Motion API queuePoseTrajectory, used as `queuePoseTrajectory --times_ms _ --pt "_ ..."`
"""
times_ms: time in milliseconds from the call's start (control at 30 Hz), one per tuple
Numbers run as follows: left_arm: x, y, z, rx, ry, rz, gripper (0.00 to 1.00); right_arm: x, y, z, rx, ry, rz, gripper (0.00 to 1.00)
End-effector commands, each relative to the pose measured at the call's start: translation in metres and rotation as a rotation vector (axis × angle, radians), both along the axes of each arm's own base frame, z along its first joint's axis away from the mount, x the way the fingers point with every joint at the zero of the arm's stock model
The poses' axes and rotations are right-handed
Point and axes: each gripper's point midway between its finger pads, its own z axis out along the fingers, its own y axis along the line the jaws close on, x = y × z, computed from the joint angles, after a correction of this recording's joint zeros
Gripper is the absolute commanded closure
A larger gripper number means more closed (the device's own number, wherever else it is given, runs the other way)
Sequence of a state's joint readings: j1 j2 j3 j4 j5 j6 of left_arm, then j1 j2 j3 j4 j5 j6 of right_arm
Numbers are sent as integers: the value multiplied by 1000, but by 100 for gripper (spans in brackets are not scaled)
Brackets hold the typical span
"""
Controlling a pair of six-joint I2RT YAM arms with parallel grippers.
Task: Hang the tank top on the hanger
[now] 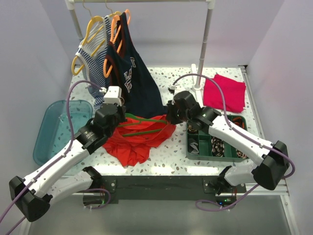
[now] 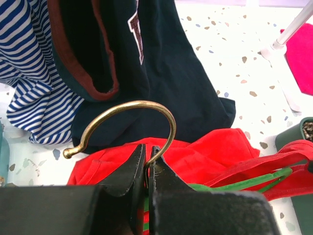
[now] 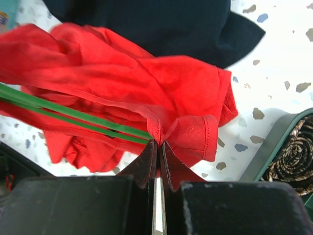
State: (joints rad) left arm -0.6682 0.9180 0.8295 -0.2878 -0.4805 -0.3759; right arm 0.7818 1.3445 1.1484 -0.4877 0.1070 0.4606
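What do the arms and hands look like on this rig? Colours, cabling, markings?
The left arm and right arm: white links, black joints and bases. A purple cable loops loosely along each. The left wrist carries a white camera block. The left hand and right hand have matte black, tapering fingers. No markings visible.

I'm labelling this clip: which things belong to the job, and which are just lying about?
Job: red tank top, green hanger, left gripper shut at the hanger's hook, right gripper pinching the top.
Lying about: navy tank top, striped top, pink cloth, teal bin, green tray.
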Motion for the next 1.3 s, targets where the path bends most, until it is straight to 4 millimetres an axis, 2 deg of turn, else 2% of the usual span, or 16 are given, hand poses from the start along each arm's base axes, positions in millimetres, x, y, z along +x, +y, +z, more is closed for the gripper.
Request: queuePoseTrajectory --times_ms 0,100,133,200,300,400,567,633,700,900,967,1067,1100,1167,1200,1267 --pt "13 -9 21 -91 -88 23 100 1 14 37 109 -27 22 100" --pt "15 -20 26 -96 -109 26 100 1 22 43 143 -18 30 100" --pt "17 -15 29 -84 -127 74 100 2 23 45 151 -19 29 100" --pt "15 -26 33 -71 -141 76 100 3 26 52 174 -27 27 100" --pt "16 -27 41 -65 -177 144 100 5 28 59 189 -31 22 100" --pt "17 -20 43 -54 -185 214 100 7 22 62 175 -48 -2 100" --pt "21 -36 58 -137 -231 169 100 6 33 67 216 -35 20 100" --pt "25 -44 55 -125 -217 155 100 6 39 72 248 -41 30 100" --pt "27 -52 62 -141 -229 140 100 9 43 79 271 -54 27 100" --pt "31 -67 77 -169 -253 87 100 13 42 99 272 -87 28 100" --pt "31 -74 82 -169 -260 55 100 17 39 111 265 -118 13 93" --pt "31 -77 89 -168 -271 28 100 19 31 125 242 -168 16 75" --pt "30 -80 92 -168 -275 7 100 20 25 126 198 -197 30 63" --pt "27 -80 104 -158 -293 -19 100 17 20 143 183 -270 79 47" --pt "25 -83 105 -145 -288 -48 100 15 17 148 140 -325 139 33" --pt "22 -83 122 -143 -303 -77 100 11 8 162 113 -396 183 23"
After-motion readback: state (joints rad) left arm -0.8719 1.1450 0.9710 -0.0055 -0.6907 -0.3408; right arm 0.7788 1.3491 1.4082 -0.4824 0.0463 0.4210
